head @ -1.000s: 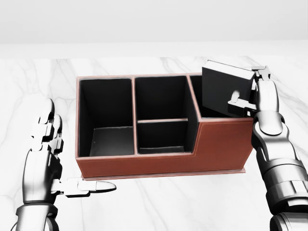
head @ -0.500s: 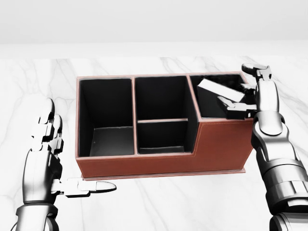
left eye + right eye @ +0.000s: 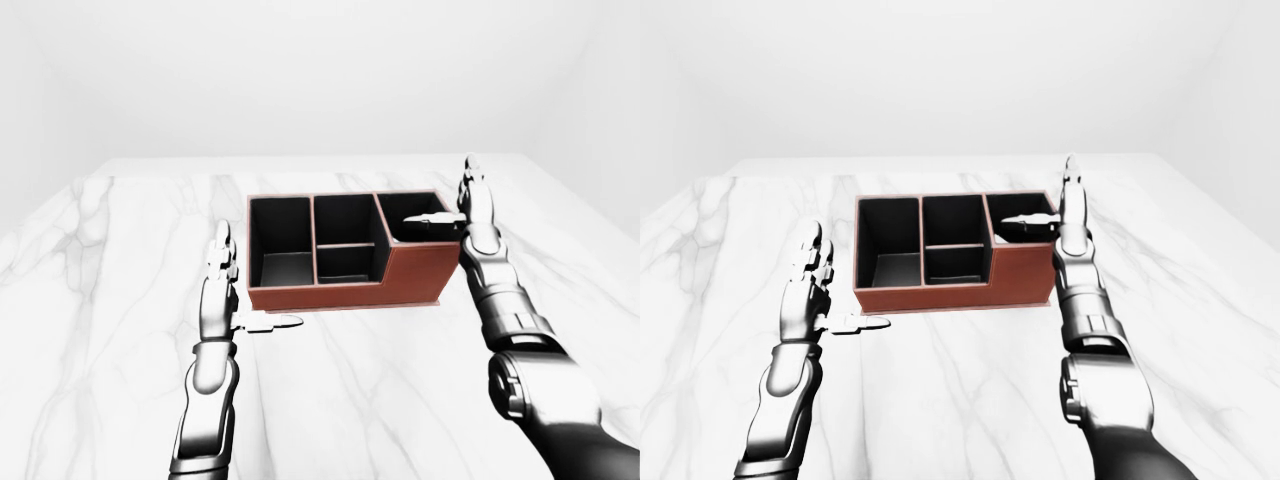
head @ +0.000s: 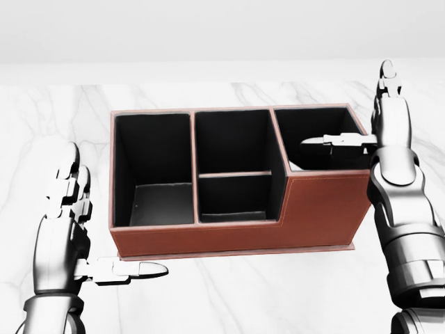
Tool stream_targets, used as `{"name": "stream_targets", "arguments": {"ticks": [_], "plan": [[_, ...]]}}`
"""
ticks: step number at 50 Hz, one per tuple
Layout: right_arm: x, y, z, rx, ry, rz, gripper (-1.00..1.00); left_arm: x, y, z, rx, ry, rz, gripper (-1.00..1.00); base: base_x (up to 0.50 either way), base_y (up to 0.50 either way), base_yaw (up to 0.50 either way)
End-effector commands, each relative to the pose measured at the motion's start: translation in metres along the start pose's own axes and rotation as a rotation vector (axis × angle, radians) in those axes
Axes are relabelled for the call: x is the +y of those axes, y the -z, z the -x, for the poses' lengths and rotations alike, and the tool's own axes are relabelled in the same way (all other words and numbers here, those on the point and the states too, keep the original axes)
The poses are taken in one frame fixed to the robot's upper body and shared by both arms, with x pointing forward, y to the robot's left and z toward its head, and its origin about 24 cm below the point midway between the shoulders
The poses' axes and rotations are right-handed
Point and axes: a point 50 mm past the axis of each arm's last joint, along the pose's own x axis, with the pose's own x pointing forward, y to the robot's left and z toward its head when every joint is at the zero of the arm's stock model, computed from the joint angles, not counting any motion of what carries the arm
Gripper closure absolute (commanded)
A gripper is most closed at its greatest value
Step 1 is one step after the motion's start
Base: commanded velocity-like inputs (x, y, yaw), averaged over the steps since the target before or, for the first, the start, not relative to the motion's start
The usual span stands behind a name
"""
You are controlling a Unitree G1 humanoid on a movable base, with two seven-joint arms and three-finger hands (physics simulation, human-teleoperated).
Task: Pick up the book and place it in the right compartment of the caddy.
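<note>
Head view: right hand (image 4: 389, 132) fingers (image 4: 337, 143) spread over caddy (image 4: 236, 229) right rim.

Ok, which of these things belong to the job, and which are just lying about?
Job: caddy; its right compartment; right hand, open at that compartment. The book cannot be made out in the dark interior.

Just there: marble table; left hand, open, apart from the caddy.

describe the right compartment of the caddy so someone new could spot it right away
On the white marble table stands a reddish-brown caddy with black-lined compartments. The right compartment is at its right end in the head view, beside the right hand; only this one has a taller wall.
</note>
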Motion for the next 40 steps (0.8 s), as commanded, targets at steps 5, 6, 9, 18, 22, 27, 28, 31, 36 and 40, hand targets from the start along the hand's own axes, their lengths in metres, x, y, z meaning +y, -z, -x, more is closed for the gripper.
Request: {"name": "stream_targets", "arguments": {"ticks": [5,6,9,18,22,27,28,31,36,40], "plan": [[-0.025,-0.127,0.034,-0.499,0.039,-0.061,-1.00,0.000,-0.002,0.001,-0.009,0.003,0.003,-1.00,0.00,0.00,0.00],[-0.026,-0.138,0.043,-0.560,0.036,-0.069,-1.00,0.000,-0.002,0.001,-0.009,0.004,0.002,-1.00,0.00,0.00,0.00],[-0.031,-0.173,0.070,-0.744,0.031,-0.111,-1.00,0.000,-0.002,0.001,-0.009,0.003,0.002,-1.00,0.00,0.00,0.00],[-0.035,-0.227,0.138,-1.119,0.004,-0.164,-1.00,0.000,-0.001,0.001,-0.002,0.002,0.002,-1.00,0.00,0.00,0.00],[-0.040,-0.246,0.172,-1.290,0.000,-0.202,-1.00,0.000,-0.001,0.002,-0.003,0.003,0.001,-1.00,0.00,0.00,0.00],[-0.052,-0.265,0.218,-1.516,-0.010,-0.321,-1.00,0.000,-0.001,0.002,-0.003,0.003,0.001,-1.00,0.00,0.00,0.00],[-0.054,-0.268,0.226,-1.554,-0.015,-0.340,-1.00,0.000,-0.001,0.002,-0.003,0.003,0.001,-1.00,0.00,0.00,0.00],[-0.067,-0.284,0.267,-1.763,-0.049,-0.451,-1.00,0.000,-0.001,0.002,-0.002,0.003,0.001,-1.00,0.00,0.00,0.00],[-0.090,-0.302,0.309,-1.944,-0.168,-0.738,-1.00,0.001,0.002,0.001,0.011,0.003,0.001,-1.00,0.00,0.00,0.00],[-0.103,-0.318,0.331,-1.956,-0.404,-0.860,-1.00,0.000,0.002,0.002,0.011,0.003,0.001,-1.00,0.00,0.00,0.00]]}}
